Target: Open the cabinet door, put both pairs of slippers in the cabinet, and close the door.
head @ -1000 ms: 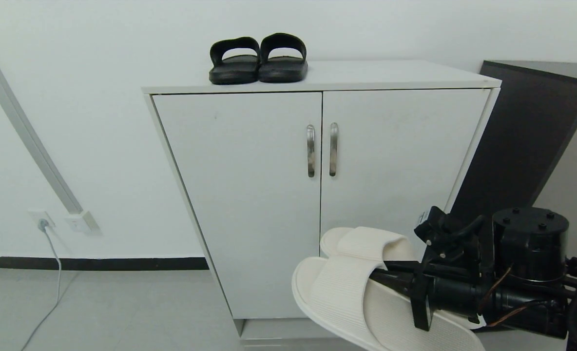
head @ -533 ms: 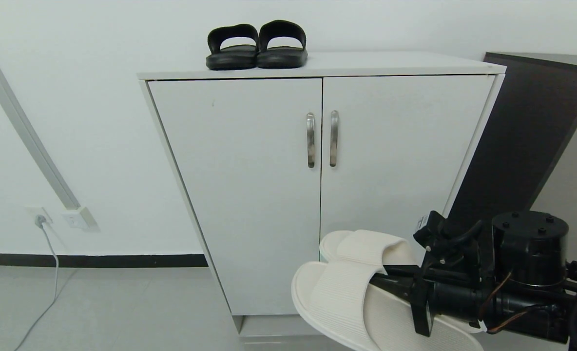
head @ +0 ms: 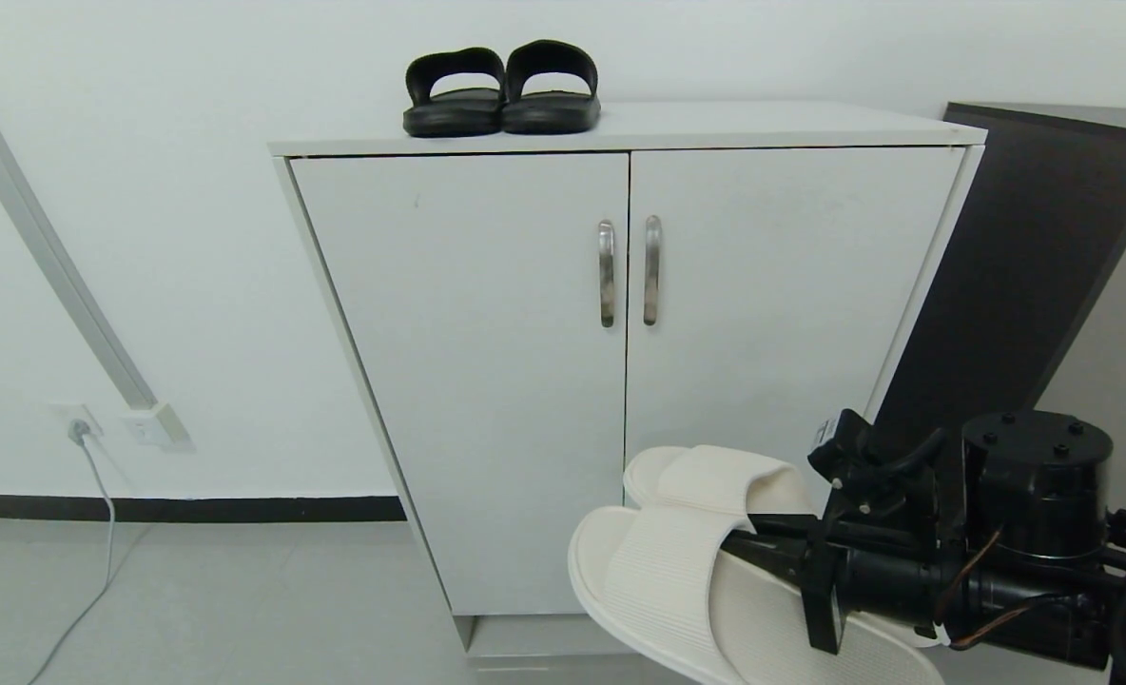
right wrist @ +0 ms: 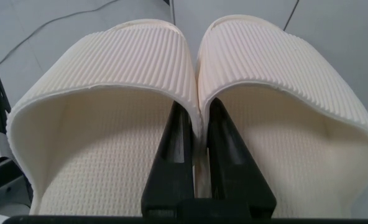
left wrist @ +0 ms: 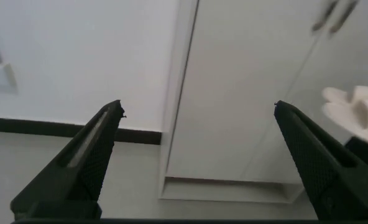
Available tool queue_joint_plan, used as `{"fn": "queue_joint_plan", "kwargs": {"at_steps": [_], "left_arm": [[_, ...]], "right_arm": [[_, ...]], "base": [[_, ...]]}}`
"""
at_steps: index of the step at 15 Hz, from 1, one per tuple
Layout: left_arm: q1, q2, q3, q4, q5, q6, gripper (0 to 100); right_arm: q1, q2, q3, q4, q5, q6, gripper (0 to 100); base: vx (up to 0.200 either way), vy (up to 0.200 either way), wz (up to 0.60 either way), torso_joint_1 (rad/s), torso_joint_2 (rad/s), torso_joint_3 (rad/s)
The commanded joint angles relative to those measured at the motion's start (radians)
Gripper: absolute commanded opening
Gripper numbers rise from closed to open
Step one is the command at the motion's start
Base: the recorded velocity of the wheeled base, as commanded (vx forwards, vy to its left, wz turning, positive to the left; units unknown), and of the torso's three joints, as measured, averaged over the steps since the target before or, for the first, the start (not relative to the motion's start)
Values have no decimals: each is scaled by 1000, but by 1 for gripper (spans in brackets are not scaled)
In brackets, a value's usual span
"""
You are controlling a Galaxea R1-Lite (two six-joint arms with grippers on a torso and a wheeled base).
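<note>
A white two-door cabinet (head: 487,381) stands against the wall with both doors shut and two metal handles (head: 606,274) at the centre seam. A pair of black slippers (head: 502,90) rests on its top, towards the left. My right gripper (head: 763,538) hangs low in front of the right door, shut on a pair of cream slippers (head: 677,552), its fingers (right wrist: 171,155) inside the straps and pinching the inner sides together (right wrist: 196,93). My left gripper (left wrist: 196,112) is open and holds nothing; it faces the cabinet's lower left corner (left wrist: 171,180), and the cream slippers (left wrist: 358,109) show beside it.
A dark cabinet (head: 1029,266) stands right of the white one. A wall socket with a cable (head: 83,438) and a slanted conduit (head: 40,247) are at the left. A black skirting strip (head: 173,512) runs above the bare grey floor (head: 192,609).
The whole head view shifted between one second ago and half a second ago, so the camera moved. Since then nothing has visibly moved; my right gripper still holds the cream slippers.
</note>
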Motion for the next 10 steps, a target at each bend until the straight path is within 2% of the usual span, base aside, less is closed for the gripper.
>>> {"fn": "queue_joint_plan", "kwargs": {"at_steps": [1, 2, 3, 4, 5, 6, 7, 10], "left_arm": [[-1, 251, -103, -53, -120, -31, 100], [0, 329, -100, -99, -169, -22, 100], [-1, 372, -102, -119, -191, -1, 100], [-1, 438, -106, -146, -215, 36, 100], [-1, 556, -119, -229, -278, 70, 100], [-20, 622, -140, -284, -323, 70, 100], [-56, 694, -180, -330, -341, 64, 100], [-248, 839, -321, -375, -340, 21, 100]], "right_arm": [[0, 2, 1, -1, 3, 0, 0], [0, 1, 1, -1, 4, 1, 0], [0, 1, 1, -1, 3, 1, 0], [0, 1, -1, -1, 4, 3, 0], [2, 2, -1, -1, 3, 1, 0], [5, 1, -1, -1, 4, 1, 0], [5, 1, -1, -1, 3, 1, 0], [5, 4, 1, -1, 6, 6, 0]], "base": [[0, 0, 0, 0, 0, 0], [0, 0, 0, 0, 0, 0], [0, 0, 0, 0, 0, 0], [0, 0, 0, 0, 0, 0], [0, 0, 0, 0, 0, 0], [0, 0, 0, 0, 0, 0], [0, 0, 0, 0, 0, 0], [0, 0, 0, 0, 0, 0]]}}
